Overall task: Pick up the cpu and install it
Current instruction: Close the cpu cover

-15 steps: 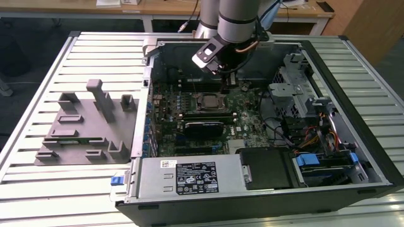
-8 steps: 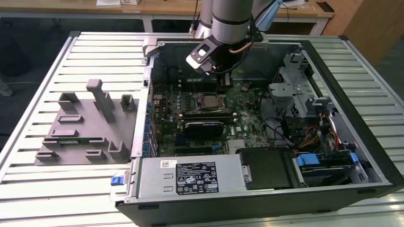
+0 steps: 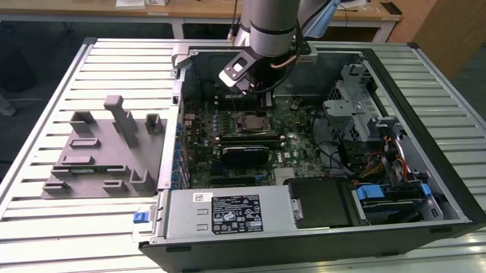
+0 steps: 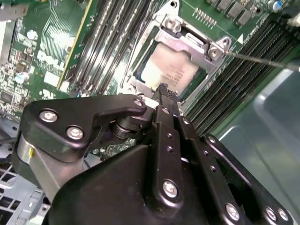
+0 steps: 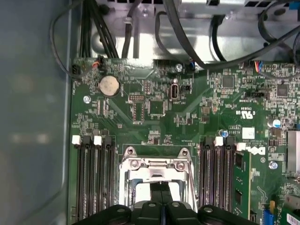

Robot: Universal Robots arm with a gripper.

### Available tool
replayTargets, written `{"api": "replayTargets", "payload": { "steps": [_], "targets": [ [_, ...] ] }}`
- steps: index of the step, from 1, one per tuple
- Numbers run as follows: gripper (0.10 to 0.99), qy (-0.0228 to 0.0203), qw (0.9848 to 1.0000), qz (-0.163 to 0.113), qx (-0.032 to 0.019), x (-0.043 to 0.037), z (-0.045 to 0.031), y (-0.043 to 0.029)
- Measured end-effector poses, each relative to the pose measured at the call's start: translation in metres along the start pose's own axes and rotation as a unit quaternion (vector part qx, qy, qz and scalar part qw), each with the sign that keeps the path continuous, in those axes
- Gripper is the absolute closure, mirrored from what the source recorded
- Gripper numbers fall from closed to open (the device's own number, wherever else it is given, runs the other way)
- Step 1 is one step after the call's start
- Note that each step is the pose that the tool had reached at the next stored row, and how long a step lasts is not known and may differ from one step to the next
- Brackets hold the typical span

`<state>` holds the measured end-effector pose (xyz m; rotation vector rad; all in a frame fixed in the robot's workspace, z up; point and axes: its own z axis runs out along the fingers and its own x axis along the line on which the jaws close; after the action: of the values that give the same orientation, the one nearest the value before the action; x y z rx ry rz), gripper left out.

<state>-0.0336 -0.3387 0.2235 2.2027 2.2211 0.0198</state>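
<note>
My claw (image 4: 163,90), clenched empty, hangs over the silvery square cpu (image 4: 169,70) lying inside the open black computer case (image 3: 304,250) on the white ribbed counter (image 3: 76,227), with a wooden desk (image 3: 190,10) behind.

The exterior view looks down from high on the open computer case (image 3: 319,248). Both wrist views look closely at its motherboard socket (image 4: 187,41) (image 5: 157,164).

We see a green motherboard (image 3: 251,145) speckled with tiny silver and black parts, inside a black computer case (image 3: 304,253). The cpu (image 4: 169,71) shows pale silvery-tan within a shiny silver socket frame (image 4: 187,42). The gripper (image 4: 163,90) is matte black, dotted with silver screws. A plain grey fixture tray (image 3: 95,156) sits on a white ribbed table (image 3: 45,222).
</note>
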Motion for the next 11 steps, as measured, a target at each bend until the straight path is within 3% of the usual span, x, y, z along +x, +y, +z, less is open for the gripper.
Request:
{"api": "replayTargets", "payload": {
  "steps": [6,11],
  "targets": [
    [0.98,0.0,1.0,0.0,0.0005,-0.0012,0.0032,-0.0051],
    [0.98,0.0,1.0,0.0,0.0006,-0.0012,0.0032,-0.0052]
  ]
}}
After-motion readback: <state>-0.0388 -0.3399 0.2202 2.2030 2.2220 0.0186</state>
